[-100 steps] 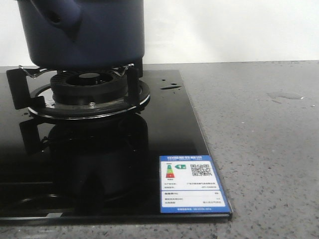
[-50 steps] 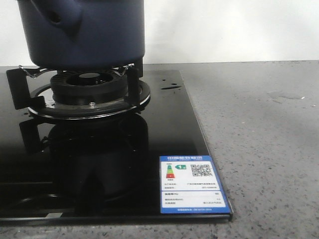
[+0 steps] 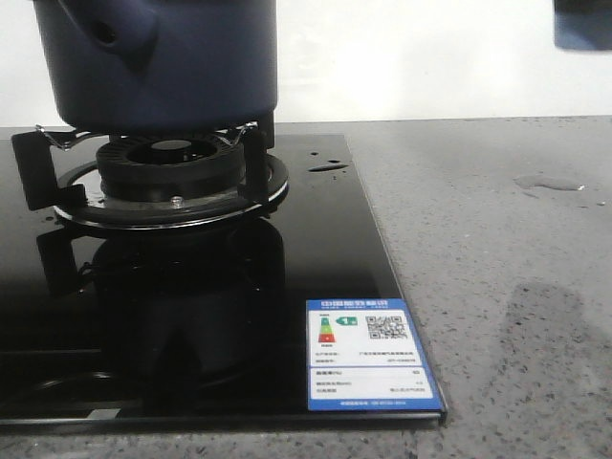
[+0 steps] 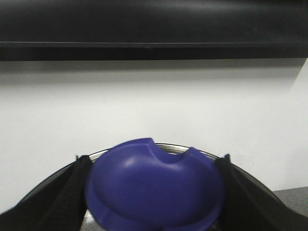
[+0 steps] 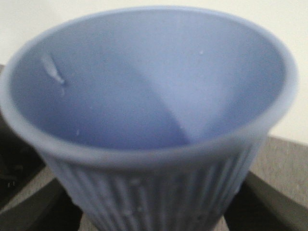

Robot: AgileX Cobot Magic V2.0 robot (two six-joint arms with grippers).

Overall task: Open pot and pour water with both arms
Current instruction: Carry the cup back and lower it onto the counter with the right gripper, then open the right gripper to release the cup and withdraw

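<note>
- Pot is sitting on the burner stand, stove's left rear.
- Left fingers are pinching the blue lid knob.
- Right fingers are gripping the ribbed pale blue cup.
- Water is pooling on the desk.

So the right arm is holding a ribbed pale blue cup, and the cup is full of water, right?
Not quite. The right end effector does hold the ribbed pale blue cup, but the right wrist view shows it nearly empty, with only a few drops on its inner wall.
</note>
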